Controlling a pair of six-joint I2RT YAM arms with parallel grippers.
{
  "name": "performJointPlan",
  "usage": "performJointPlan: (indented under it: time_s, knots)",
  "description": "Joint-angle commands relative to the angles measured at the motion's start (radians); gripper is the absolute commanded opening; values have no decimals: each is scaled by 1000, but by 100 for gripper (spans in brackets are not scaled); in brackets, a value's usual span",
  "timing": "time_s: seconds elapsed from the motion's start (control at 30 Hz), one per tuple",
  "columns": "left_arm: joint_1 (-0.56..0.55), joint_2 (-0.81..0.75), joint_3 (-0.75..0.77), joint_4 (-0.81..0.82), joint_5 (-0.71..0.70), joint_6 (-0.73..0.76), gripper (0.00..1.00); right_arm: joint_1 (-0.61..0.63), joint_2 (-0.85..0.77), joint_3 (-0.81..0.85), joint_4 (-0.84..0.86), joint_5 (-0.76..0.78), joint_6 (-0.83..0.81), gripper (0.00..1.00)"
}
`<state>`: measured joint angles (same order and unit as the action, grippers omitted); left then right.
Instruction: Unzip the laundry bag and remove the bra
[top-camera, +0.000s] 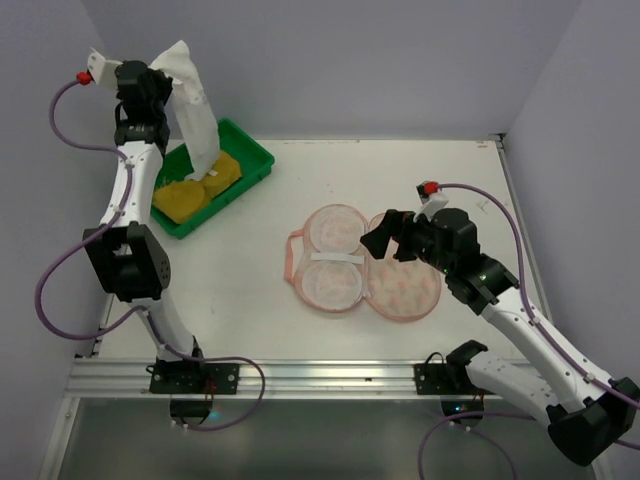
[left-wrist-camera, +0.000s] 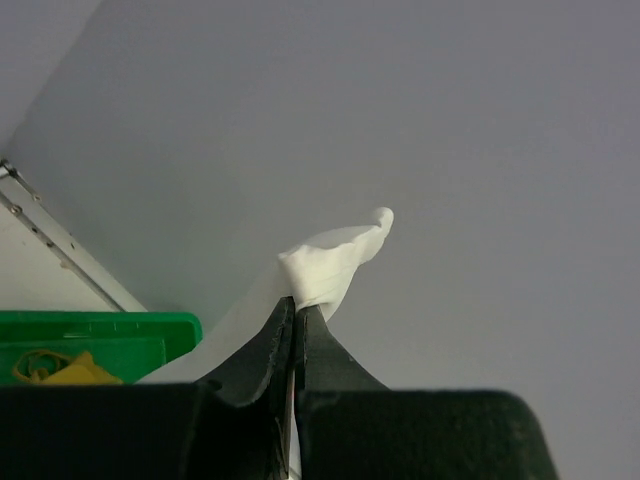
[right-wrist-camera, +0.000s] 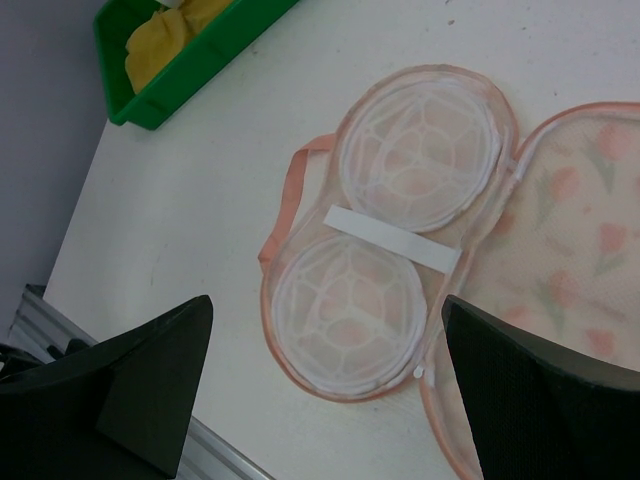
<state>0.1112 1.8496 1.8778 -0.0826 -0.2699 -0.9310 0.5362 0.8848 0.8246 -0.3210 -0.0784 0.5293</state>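
Note:
The laundry bag (top-camera: 335, 270) lies unzipped and spread open at mid-table. Its left half shows two white ribbed domes and a white band; its printed lid (top-camera: 405, 292) lies flat to the right. The open bag also fills the right wrist view (right-wrist-camera: 350, 300). My left gripper (top-camera: 165, 72) is raised high at the far left, shut on white bra fabric (top-camera: 198, 115) that hangs down into the green tray (top-camera: 258, 158). The left wrist view shows the fingers (left-wrist-camera: 275, 335) pinching that fabric (left-wrist-camera: 330, 265). My right gripper (top-camera: 385, 235) is open and empty above the bag's middle (right-wrist-camera: 325, 305).
The green tray also holds yellow padded pieces (top-camera: 190, 192), and its corner shows in the right wrist view (right-wrist-camera: 160, 85). A pink loop (top-camera: 291, 258) sticks out from the bag's left side. Grey walls stand at the back and sides; a metal rail (top-camera: 300, 375) runs along the near edge.

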Motion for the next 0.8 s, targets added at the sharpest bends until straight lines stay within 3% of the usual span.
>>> performJointPlan:
  time_s: [0.0,0.4,0.77]
  knots:
    - [-31,49,-12,125,-18,-113,0,-1,14,50,42,-20,-22,99]
    - [-87,92,1,149,-184,-253,0,-2,6,45,37,-11,-14,99]
    - [-67,-67,-416,165,-304,-327,0,-2,13,36,37,-40,-17,99]
